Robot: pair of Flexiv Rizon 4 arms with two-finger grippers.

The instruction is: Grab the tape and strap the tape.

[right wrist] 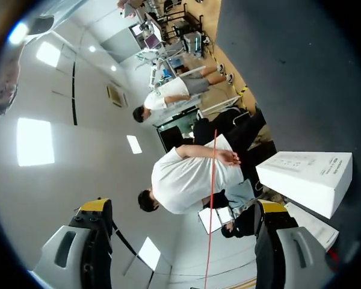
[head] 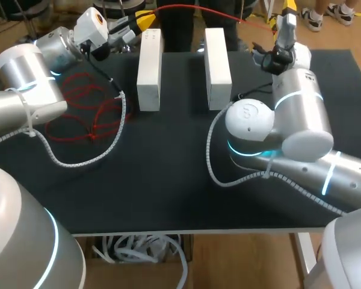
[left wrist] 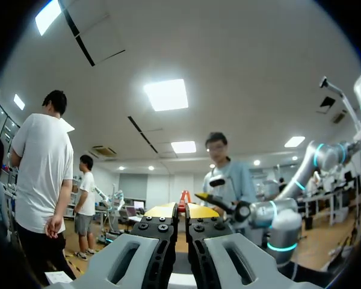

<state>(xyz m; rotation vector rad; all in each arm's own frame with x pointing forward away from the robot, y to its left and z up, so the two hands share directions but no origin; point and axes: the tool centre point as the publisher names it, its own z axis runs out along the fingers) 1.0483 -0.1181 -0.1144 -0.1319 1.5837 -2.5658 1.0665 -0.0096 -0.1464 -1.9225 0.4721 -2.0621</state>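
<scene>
Left end effector (left wrist: 183, 210) pinches red tape (left wrist: 183, 197); head view hides grip.

A matt black tabletop (head: 168, 180) with a pale front edge stands over a wooden floor (head: 240, 259). Ahead of the left tool (left wrist: 182, 211), a white ceiling (left wrist: 246, 72) carries bright rectangular light panels (left wrist: 166, 94) in rows. Beside the right tool (right wrist: 183, 206), the dark tabletop runs out to the same wooden floor, and more lit panels shine ahead of it.
</scene>
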